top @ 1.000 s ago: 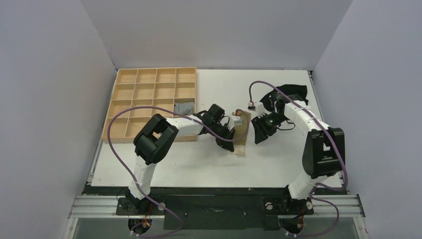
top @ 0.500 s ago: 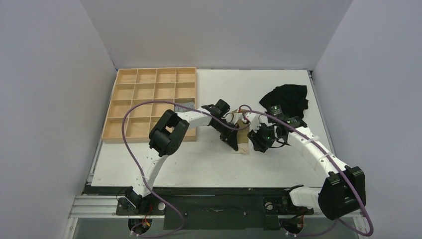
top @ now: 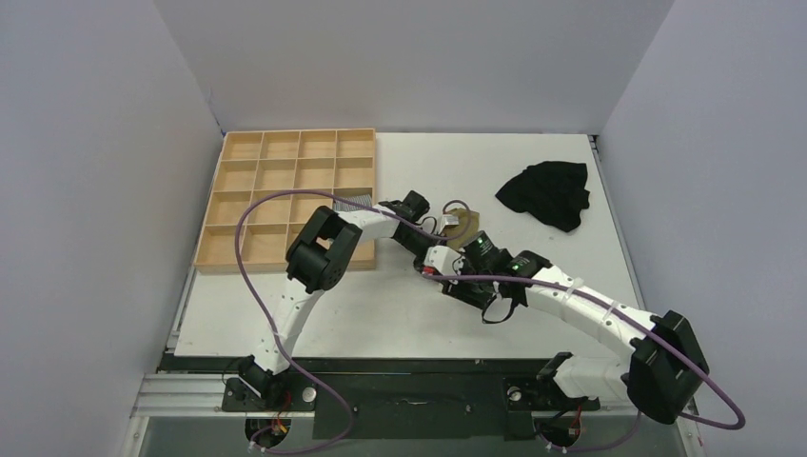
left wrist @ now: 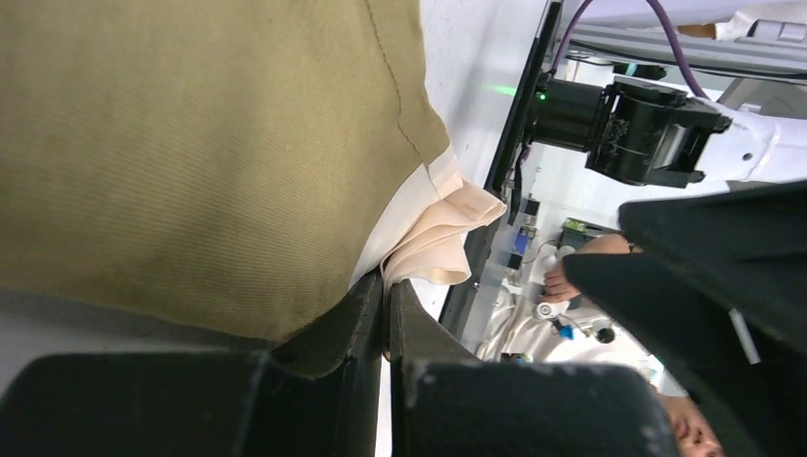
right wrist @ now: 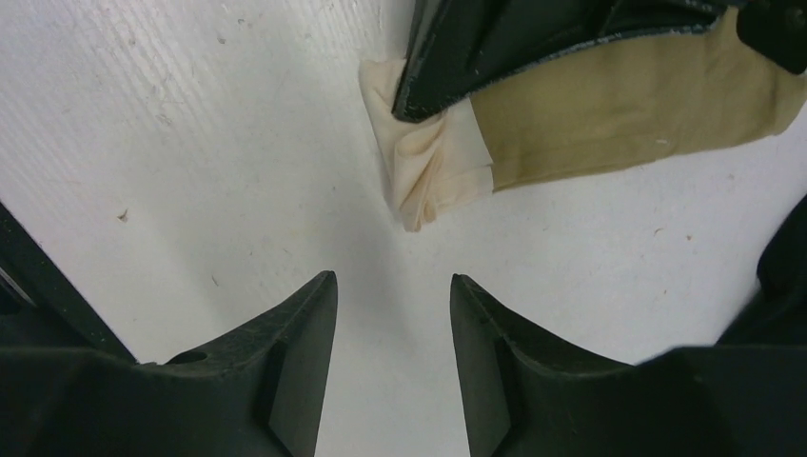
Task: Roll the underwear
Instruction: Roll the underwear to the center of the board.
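The underwear (left wrist: 190, 152) is olive-khaki with a cream panel (left wrist: 433, 243). In the top view only a small olive part (top: 465, 225) shows at the table's middle, between the two arms. My left gripper (left wrist: 387, 286) is shut on the cream end, and in the top view (top: 428, 248) it sits at the garment's near end. In the right wrist view its black fingers (right wrist: 476, 48) press the cream end (right wrist: 423, 171). My right gripper (right wrist: 392, 278) is open and empty over bare table just short of that end, and in the top view (top: 457, 282) it is on the near side.
A wooden compartment tray (top: 285, 152) stands at the back left, with a small grey striped roll (top: 354, 197) in a right-hand cell beside my left arm. A black garment (top: 547, 190) lies at the back right. The table's near edge is behind my right arm.
My right arm has swung from the right of the underwear to its near side, uncovering the black garment. My left gripper has barely moved, and less of the underwear now shows.
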Motion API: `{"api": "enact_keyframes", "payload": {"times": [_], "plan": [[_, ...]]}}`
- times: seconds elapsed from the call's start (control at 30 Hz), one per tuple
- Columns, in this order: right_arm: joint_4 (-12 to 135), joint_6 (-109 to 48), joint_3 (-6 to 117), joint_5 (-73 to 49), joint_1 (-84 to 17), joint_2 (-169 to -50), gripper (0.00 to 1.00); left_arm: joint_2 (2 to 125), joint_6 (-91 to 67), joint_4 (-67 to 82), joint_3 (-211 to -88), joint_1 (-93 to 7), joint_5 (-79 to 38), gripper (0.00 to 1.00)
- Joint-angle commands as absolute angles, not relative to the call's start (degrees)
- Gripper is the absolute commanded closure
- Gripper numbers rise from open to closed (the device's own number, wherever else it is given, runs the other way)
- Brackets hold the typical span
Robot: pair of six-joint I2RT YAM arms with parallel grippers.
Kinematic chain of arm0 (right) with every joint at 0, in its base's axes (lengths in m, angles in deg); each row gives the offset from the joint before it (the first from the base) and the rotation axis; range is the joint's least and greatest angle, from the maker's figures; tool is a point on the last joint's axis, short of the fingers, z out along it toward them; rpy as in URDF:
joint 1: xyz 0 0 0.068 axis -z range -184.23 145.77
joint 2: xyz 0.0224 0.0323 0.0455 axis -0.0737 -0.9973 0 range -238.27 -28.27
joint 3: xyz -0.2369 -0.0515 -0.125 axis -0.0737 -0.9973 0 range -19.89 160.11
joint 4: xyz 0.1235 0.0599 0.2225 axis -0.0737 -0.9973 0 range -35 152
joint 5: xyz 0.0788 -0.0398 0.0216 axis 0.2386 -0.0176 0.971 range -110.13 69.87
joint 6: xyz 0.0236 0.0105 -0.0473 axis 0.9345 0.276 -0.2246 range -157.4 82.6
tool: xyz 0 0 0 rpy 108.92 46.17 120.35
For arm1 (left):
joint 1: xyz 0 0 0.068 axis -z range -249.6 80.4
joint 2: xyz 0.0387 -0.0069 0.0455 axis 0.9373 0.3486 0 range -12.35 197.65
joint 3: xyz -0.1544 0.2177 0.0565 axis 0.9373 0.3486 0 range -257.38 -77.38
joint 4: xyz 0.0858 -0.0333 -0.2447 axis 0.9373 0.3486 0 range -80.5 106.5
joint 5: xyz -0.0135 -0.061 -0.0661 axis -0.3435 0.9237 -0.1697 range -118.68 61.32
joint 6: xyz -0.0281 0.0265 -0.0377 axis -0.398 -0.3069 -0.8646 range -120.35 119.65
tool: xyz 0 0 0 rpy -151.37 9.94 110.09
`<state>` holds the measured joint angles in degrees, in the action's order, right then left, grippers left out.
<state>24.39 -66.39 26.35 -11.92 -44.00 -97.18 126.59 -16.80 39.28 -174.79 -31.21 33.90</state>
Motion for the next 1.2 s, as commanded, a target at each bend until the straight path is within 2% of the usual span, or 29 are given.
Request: {"api": "enact_keyframes", "payload": {"times": [0.0,0.5,0.8,1.07,1.17], "plan": [[29.7,-67.1,26.4,-19.1,-48.0,-100.5,0.56,129.2,-20.3,38.7,-176.0,-31.7,32.2,1.00],[34.6,-70.7,27.7,-23.8,-49.3,-111.5,0.55,130.1,-22.5,37.7,-175.6,-31.8,33.7,1.00],[35.6,-72.2,29.5,-21.1,-46.6,-117.1,0.56,130.2,-20.7,38.9,-175.7,-31.8,33.5,1.00],[33.6,-72.7,31.5,-15.6,-42.6,-119.9,0.73,130.3,-19.1,39.9,-176.2,-31.9,33.5,1.00],[32.8,-72.5,31.9,-13.6,-42.1,-120.3,0.83,130.3,-18.9,39.9,-176.4,-31.8,33.7,1.00]]}}
